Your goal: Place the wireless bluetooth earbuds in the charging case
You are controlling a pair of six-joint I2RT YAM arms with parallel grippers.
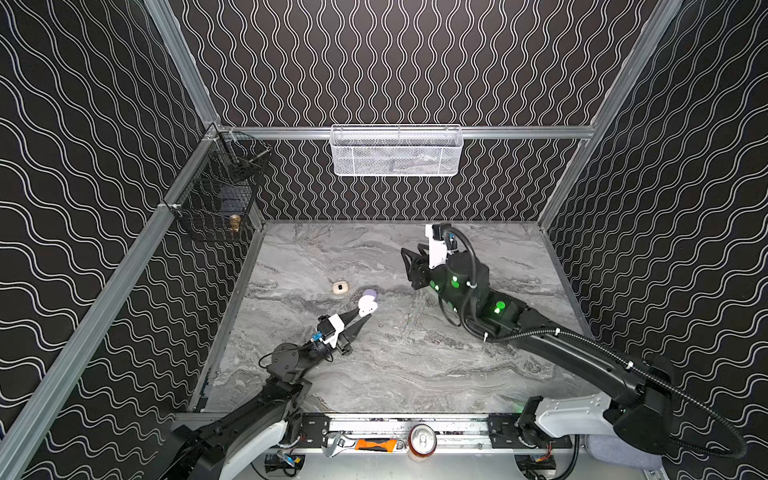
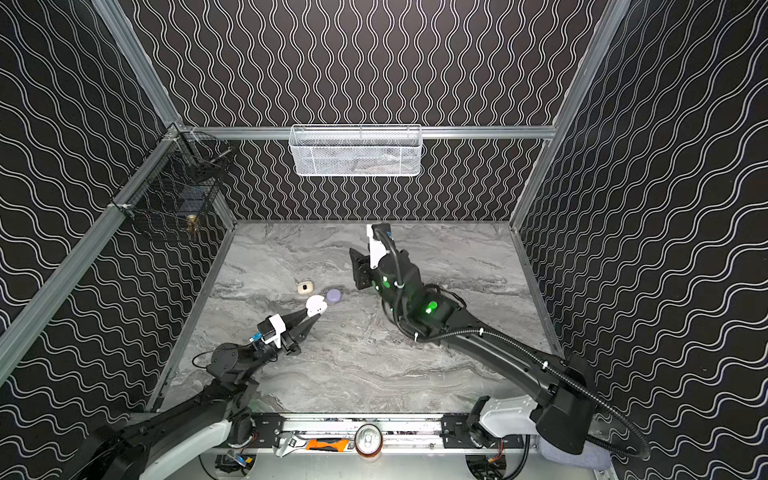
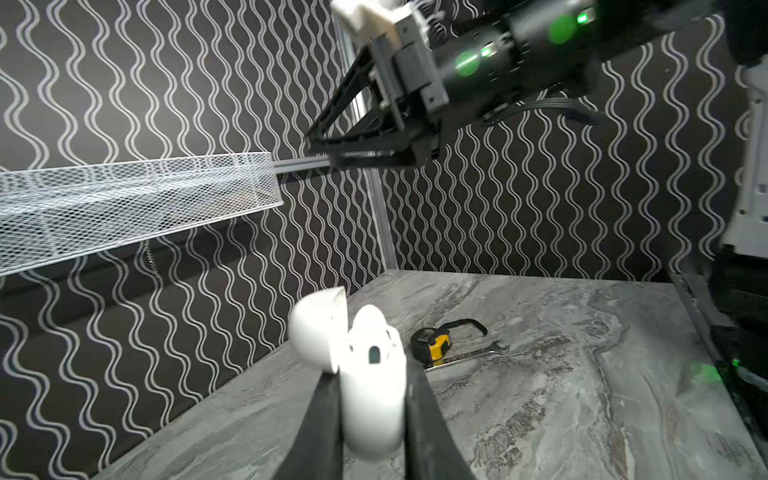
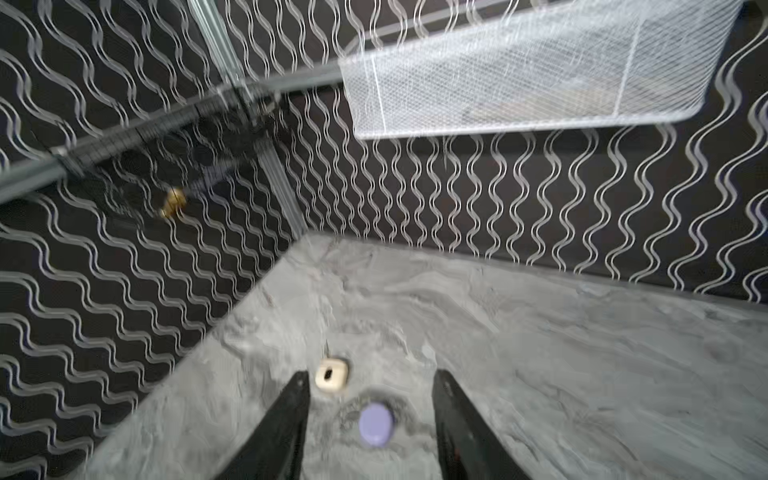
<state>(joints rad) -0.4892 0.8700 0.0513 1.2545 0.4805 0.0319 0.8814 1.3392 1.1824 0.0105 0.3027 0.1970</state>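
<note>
My left gripper [image 1: 365, 314] [image 2: 314, 312] [image 3: 374, 374] is shut on the white charging case [image 3: 374, 407] [image 1: 367, 306] and holds it well above the table, its lid [image 3: 318, 332] flipped open. A white earbud [image 3: 372, 332] with a dark oval spot sits in the case's opening. My right gripper [image 1: 409, 269] [image 2: 357, 270] [image 4: 370, 374] hangs open and empty in the air, to the right of the case and apart from it. In the right wrist view a closed lilac pebble-like case [image 4: 376, 424] [image 1: 369, 294] and a cream-beige case [image 4: 331, 375] [image 1: 339, 287] lie on the table below its jaws.
A yellow tape measure [image 3: 432, 343] and a wrench [image 3: 469, 357] lie on the right half of the table. A white mesh basket [image 1: 395, 151] hangs on the back wall and a black wire basket [image 1: 216, 195] on the left wall. A can [image 1: 422, 440] and tools lie on the front rail.
</note>
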